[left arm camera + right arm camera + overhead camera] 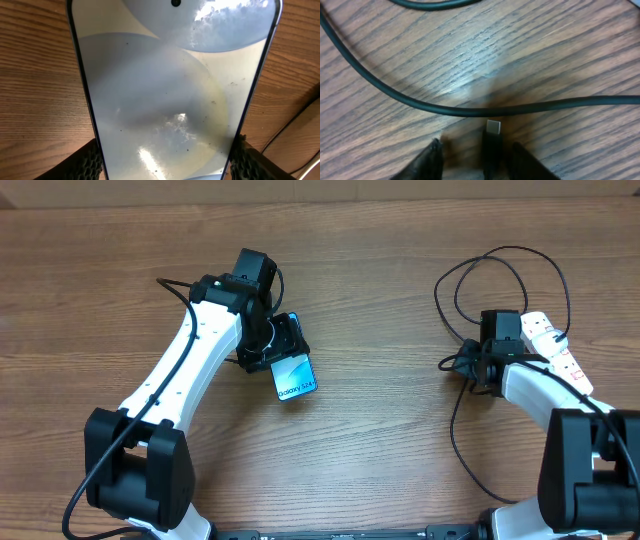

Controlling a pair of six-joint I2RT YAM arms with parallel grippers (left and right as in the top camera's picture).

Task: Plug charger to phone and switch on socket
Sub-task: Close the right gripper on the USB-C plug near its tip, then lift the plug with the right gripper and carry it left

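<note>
The phone [297, 377] is held tilted above the wooden table at centre left, its pale screen [165, 100] filling the left wrist view. My left gripper [277, 348] is shut on it, a ribbed pad [90, 162] against each long edge. The charger's black cable [520, 252] loops at the right. Its connector tip [493, 136] lies on the table between the fingers of my right gripper [477, 150], with a gap still showing on the left side. The cable [470, 111] crosses just beyond the tip. The white socket [556, 352] lies at the far right, partly under my right arm.
A thin black cable [455, 442] trails from the right gripper toward the table's front edge. Wooden tabletop [380, 440] lies between the two arms. The arm bases stand at the front left and front right.
</note>
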